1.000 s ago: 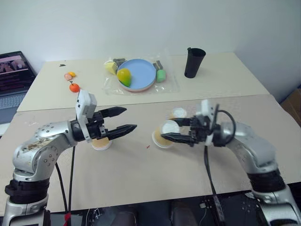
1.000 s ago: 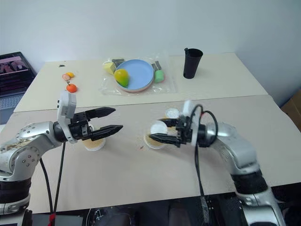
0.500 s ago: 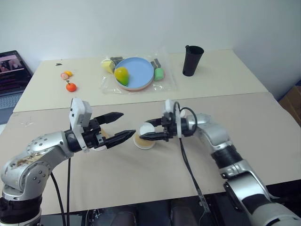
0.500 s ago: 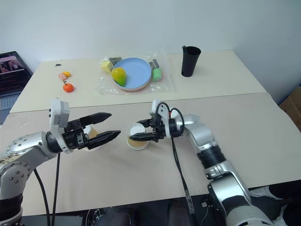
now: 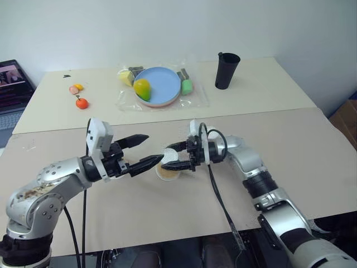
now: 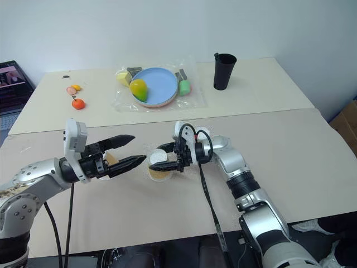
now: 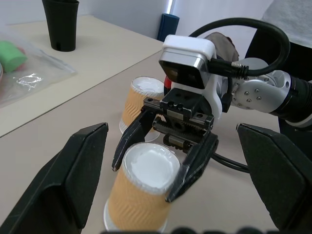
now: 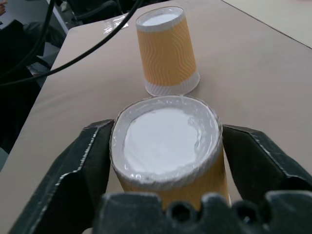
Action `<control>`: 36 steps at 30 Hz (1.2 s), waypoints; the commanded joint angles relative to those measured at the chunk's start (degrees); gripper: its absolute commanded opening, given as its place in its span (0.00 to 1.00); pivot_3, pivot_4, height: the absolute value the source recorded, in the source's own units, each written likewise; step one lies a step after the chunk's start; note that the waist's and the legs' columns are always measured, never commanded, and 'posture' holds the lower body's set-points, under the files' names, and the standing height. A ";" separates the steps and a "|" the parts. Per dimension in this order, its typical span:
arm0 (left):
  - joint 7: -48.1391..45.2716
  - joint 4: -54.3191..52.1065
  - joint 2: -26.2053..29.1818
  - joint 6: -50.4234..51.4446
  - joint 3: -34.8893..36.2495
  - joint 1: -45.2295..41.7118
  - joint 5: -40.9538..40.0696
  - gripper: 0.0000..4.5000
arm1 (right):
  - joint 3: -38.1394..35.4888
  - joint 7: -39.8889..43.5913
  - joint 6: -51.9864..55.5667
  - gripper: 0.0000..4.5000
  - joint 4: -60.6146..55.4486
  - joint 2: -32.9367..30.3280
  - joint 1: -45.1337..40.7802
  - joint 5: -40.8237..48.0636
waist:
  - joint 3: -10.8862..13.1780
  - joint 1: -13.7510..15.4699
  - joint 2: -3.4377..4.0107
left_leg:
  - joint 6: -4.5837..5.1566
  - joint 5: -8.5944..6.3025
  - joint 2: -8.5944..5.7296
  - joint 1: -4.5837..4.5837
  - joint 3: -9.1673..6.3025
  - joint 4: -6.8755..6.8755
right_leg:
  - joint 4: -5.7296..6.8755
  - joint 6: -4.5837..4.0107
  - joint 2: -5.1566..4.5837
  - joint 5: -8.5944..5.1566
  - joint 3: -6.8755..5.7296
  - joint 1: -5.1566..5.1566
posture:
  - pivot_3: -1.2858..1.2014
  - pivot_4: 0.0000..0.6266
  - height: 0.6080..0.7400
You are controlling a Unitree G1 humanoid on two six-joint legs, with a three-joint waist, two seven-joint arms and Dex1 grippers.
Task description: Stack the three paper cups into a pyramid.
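1. the right gripper (image 7: 145, 181) reaches level around the middle cup (image 8: 165, 134), one finger on each side; we cannot tell whether it clamps the cup or only flanks it.
2. that cup stands upside down on the table (image 5: 290, 145), wide rim down, so its flat base can carry another.
3. the second cup (image 7: 141, 100) stands inverted near it, behind the right gripper; the third cup (image 8: 168, 53) stands inverted on its other side, apart.
4. the left gripper (image 5: 154, 147) hovers just beside the middle cup, fingers spread and empty, probably ready to help.
5. we judge the base row is not yet closed up.
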 commanded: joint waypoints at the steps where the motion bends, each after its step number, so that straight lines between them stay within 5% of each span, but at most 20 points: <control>1: -1.28 0.87 -0.41 -1.60 -0.64 -1.35 0.08 1.00 | -5.23 -1.69 4.52 0.97 -6.02 -0.95 -0.48 3.92 | 0.00 -0.03 0.00 | 0.00 0.00 0.00 -0.02 0.00 0.00 | 0.02 0.00 0.00 0.00 0.01 -0.04 | 0.52 0.24 0.96; 13: -6.22 9.51 -3.29 -3.16 -5.55 -7.53 2.47 1.00 | -18.39 -7.83 24.78 0.97 -22.76 -7.76 3.39 18.30 | -0.02 0.00 -0.02 | 0.02 -0.01 0.00 -0.13 0.11 0.01 | 0.20 -0.04 -0.04 0.02 0.01 -0.22 | 0.52 0.24 0.96; 26: -10.83 11.80 -2.62 -3.06 -7.26 -10.42 4.57 1.00 | -36.89 -19.47 24.37 0.97 -38.10 -19.70 22.86 20.67 | -0.04 1.06 -0.05 | 0.09 -0.04 -0.01 -0.13 0.33 0.08 | 0.53 -0.03 -0.09 0.03 0.00 -0.29 | 0.52 0.24 0.96; 36: -11.60 6.03 5.89 0.35 0.78 -5.62 1.02 1.00 | -36.95 -18.86 18.99 0.97 -33.65 -21.20 30.92 18.03 | -0.05 0.27 -0.05 | 0.51 -0.28 0.02 0.02 0.62 0.14 | 0.60 -0.03 -0.11 0.03 0.13 -0.29 | 0.52 0.24 0.96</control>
